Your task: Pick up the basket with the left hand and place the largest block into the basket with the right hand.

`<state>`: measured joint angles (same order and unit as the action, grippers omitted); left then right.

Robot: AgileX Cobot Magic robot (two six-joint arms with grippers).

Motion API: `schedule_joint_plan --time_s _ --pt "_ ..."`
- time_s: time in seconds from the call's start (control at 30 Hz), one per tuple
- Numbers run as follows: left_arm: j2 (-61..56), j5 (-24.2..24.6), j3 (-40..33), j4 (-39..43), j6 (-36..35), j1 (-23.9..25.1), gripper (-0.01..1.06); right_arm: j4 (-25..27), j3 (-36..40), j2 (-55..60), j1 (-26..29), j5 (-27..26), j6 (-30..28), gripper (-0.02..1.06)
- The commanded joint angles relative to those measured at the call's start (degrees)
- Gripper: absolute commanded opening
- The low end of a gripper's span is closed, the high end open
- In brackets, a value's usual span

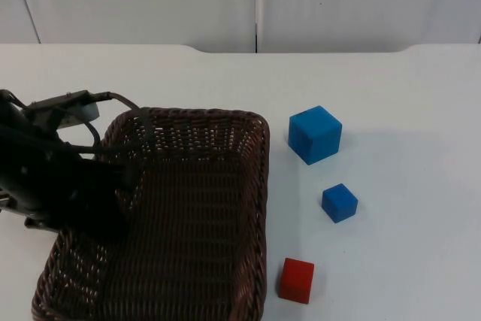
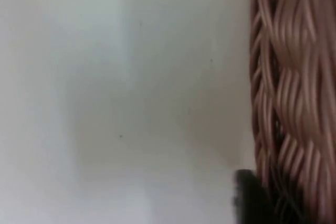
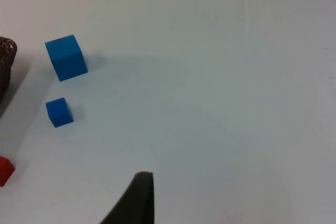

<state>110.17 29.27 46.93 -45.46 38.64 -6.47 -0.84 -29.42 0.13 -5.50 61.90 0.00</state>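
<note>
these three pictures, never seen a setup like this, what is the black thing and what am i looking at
The black thing is the left arm of a two-armed robot. The top view looks down on a white table; the other two pictures come from cameras on each wrist. The left gripper is at the left wall of a brown wicker basket, whose weave appears close up in the left wrist view. Beside the basket lie a large blue block, a small blue block and a red block. The right wrist view sees the same blocks from afar, with a black fingertip of the right gripper, which waits.
</note>
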Motion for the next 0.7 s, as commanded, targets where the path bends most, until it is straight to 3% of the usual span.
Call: schedule_joint_plan --time_s 0.0,0.1,0.47,0.67 --pt "0.01 0.95 0.14 -1.09 0.06 -0.32 0.22 -0.07 -0.09 -0.13 0.25 -0.08 0.0 1.05" --pt "-0.11 2.0 0.14 -1.09 0.06 -0.32 0.0 -0.07 -0.09 -0.13 0.25 -0.08 0.0 1.05" --pt "-7.04 3.87 0.14 -1.22 -1.39 -0.32 0.0 -0.07 -0.09 -0.13 0.25 -0.08 0.0 1.05" --pt "-13.1 8.48 0.14 -1.2 -1.61 -0.32 0.0 -0.07 -0.09 -0.13 0.25 -0.08 0.0 1.05"
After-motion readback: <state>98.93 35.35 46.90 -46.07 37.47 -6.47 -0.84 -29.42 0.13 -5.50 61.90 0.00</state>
